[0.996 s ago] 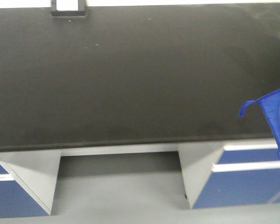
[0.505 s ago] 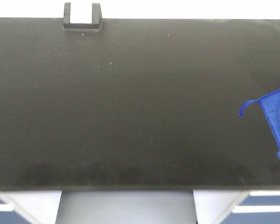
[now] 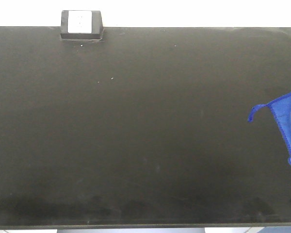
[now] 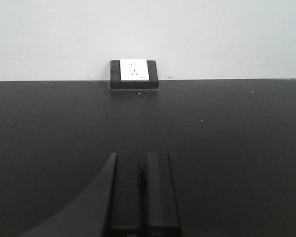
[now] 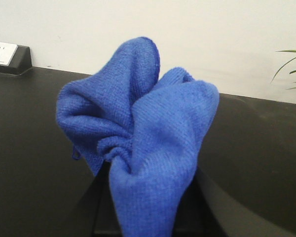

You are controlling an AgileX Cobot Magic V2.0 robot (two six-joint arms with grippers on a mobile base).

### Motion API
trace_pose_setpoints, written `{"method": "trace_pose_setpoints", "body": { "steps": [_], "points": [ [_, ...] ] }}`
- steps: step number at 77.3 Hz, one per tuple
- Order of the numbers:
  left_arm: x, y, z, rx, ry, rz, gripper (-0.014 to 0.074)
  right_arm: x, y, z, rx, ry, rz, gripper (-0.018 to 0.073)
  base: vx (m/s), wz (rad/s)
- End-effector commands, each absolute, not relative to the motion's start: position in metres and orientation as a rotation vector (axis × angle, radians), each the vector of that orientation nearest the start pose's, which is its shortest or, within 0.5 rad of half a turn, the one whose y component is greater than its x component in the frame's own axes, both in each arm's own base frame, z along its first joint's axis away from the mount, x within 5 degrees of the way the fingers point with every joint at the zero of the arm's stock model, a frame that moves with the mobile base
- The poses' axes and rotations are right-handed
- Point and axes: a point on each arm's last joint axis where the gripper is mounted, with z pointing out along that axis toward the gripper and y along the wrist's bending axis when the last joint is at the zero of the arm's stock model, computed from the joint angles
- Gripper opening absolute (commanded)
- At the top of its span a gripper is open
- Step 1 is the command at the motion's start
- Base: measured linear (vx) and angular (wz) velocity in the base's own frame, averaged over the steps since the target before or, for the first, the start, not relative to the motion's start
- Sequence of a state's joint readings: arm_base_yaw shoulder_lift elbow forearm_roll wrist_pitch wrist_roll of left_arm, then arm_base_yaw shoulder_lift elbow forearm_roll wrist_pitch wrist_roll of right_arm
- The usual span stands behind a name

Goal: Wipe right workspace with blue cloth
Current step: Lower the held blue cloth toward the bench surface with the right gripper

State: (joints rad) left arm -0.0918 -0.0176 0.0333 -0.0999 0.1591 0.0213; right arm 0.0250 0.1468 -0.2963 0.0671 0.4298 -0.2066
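Observation:
The blue cloth (image 5: 138, 133) bunches up between the fingers of my right gripper (image 5: 145, 197), which is shut on it above the black benchtop. From the front view only a corner of that cloth (image 3: 286, 124) shows at the right edge, its thin loop tag sticking out to the left; the gripper itself is out of frame there. The right workspace (image 3: 136, 126) is a wide matte black benchtop filling the front view. My left gripper (image 4: 142, 163) is shut with nothing in it, its two dark fingers pressed together well over the benchtop (image 4: 227, 148).
A small black block with a white socket face (image 3: 81, 24) sits at the benchtop's back edge against the white wall, also seen as the block (image 4: 133, 74) straight ahead of the left gripper and the block (image 5: 7, 57) far left. Green plant leaves (image 5: 293, 69) poke in at right.
The front view has closed in on the benchtop: the cabinets and front edge dropped to the very bottom and the socket block shifted down. The cloth corner stays at the right edge.

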Motion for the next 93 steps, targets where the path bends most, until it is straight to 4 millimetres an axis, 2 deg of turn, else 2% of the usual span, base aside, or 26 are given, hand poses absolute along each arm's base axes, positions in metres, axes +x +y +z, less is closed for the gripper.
{"method": "trace_pose_setpoints", "body": {
  "steps": [1,55,69,75,83,93],
  "points": [
    [0.054,-0.006,0.205,0.015,1.541,-0.143,-0.0006,0.055,0.003,0.283,-0.157,1.647,-0.075,-0.0004,0.05,0.0],
    [0.054,-0.006,0.205,0.015,1.541,-0.143,-0.0006,0.055,0.003,0.283,-0.155,1.641,-0.073,-0.0004,0.01,0.0],
    [0.054,-0.006,0.205,0.015,1.541,-0.143,-0.0006,0.058,0.005,0.284,-0.111,1.648,-0.006,-0.0004,0.0,0.0],
    [0.054,-0.006,0.205,0.015,1.541,-0.143,-0.0006,0.065,0.005,0.285,-0.112,1.695,0.0,-0.0004,0.0,0.0],
    [0.054,-0.006,0.205,0.015,1.541,-0.143,-0.0006,0.087,0.006,0.287,-0.116,1.796,0.003,-0.0004,0.0,0.0],
    [0.054,-0.006,0.205,0.015,1.541,-0.143,-0.0006,0.132,0.007,0.292,-0.12,1.968,0.012,-0.0004,0.0,0.0]
  ]
}}
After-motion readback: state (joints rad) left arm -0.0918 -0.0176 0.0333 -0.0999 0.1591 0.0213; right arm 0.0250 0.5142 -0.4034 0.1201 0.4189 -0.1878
